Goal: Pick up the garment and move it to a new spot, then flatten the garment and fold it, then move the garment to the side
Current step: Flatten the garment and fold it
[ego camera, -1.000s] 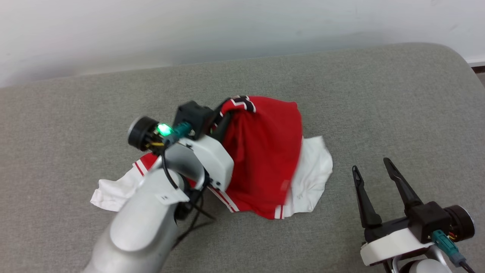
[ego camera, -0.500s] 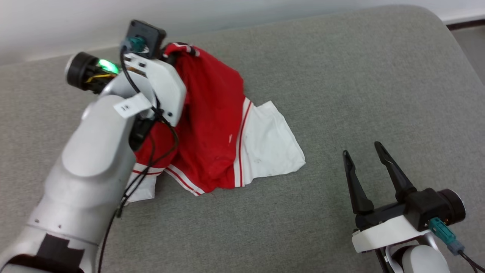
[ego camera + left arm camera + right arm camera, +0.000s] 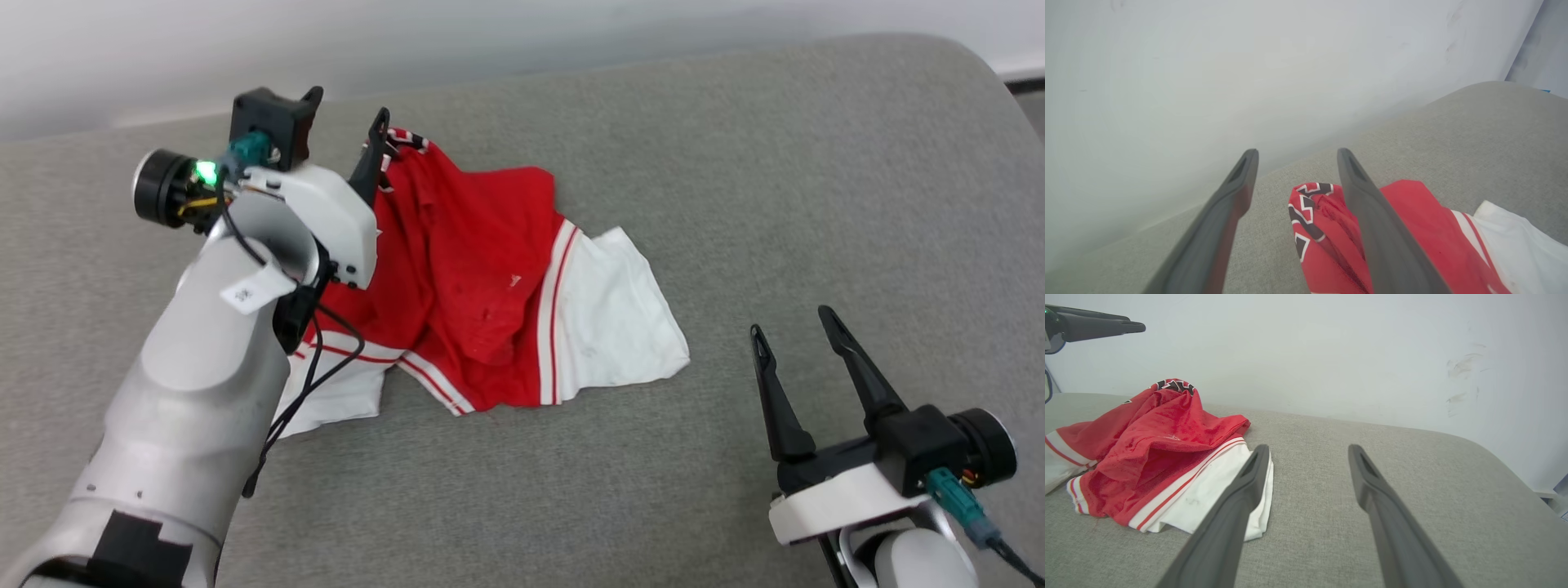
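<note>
The garment (image 3: pixel 473 269) lies crumpled on the grey padded surface, red body up, with one white sleeve (image 3: pixel 608 322) spread to the right and another poking out under my left forearm. A fold with black, white-edged lettering (image 3: pixel 1310 204) forms its far peak. My left gripper (image 3: pixel 347 110) hovers open just above that peak, nothing between its fingers (image 3: pixel 1296 153). In the right wrist view its fingers (image 3: pixel 1106 326) hang clear above the garment (image 3: pixel 1159 433). My right gripper (image 3: pixel 792 322) stands open and empty to the garment's right (image 3: pixel 1309 447).
The grey padded surface (image 3: pixel 735 163) ends at a white wall (image 3: pixel 490 41) just behind the garment. Its right end rounds off (image 3: pixel 971 73). Bare fabric stretches around my right gripper and along the near side.
My left gripper carried the garment's lettered fold up and away, then opened and let it go. The garment has slumped onto the surface. The head camera shifted. The right gripper stayed open.
</note>
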Motion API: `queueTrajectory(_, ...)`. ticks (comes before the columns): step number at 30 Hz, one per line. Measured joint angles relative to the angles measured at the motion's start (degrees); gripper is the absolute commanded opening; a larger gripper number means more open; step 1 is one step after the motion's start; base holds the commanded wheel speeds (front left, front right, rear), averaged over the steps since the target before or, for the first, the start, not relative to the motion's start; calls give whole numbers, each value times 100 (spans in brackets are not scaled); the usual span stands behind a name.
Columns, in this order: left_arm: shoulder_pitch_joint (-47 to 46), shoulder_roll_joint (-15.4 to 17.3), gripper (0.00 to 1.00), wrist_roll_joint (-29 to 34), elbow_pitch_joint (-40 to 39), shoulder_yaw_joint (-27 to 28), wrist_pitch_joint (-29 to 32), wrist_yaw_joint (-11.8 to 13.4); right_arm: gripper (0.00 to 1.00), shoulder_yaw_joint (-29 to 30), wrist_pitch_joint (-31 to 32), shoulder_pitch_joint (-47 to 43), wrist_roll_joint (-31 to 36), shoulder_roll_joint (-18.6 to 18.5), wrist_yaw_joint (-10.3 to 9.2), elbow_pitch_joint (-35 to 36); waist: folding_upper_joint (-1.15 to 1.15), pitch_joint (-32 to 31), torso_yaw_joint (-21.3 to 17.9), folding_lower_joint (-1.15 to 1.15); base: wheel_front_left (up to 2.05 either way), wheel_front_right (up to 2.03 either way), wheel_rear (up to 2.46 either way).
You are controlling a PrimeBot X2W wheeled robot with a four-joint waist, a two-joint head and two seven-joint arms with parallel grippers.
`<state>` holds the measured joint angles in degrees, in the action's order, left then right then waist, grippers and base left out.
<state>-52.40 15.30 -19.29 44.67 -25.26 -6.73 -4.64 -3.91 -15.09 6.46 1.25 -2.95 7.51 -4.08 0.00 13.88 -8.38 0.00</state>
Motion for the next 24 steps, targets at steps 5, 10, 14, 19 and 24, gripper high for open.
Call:
queueTrajectory(5,452,83,100,-57,-410,65,-502,55,100,52,0,-126,126,2,0,-53,0,-334,322,0,0,0,0)
queueTrajectory(10,1332,263,100,-196,-1249,299,-711,345,100,112,0,-307,178,2,0,-109,0,-692,652,-1,0,0,0)
queueTrajectory(14,2332,379,100,-310,-2128,466,-767,628,100,182,0,-456,178,1,0,-124,0,-944,903,-1,0,0,0)
queueTrajectory(19,3535,527,100,-214,-3304,519,-816,903,100,199,0,-549,178,1,0,-132,0,-1191,1145,-2,0,0,0)
queueTrajectory(24,4522,486,100,-58,-4184,588,-823,1237,100,208,0,-597,175,2,0,-134,0,-1292,1242,-2,0,0,0)
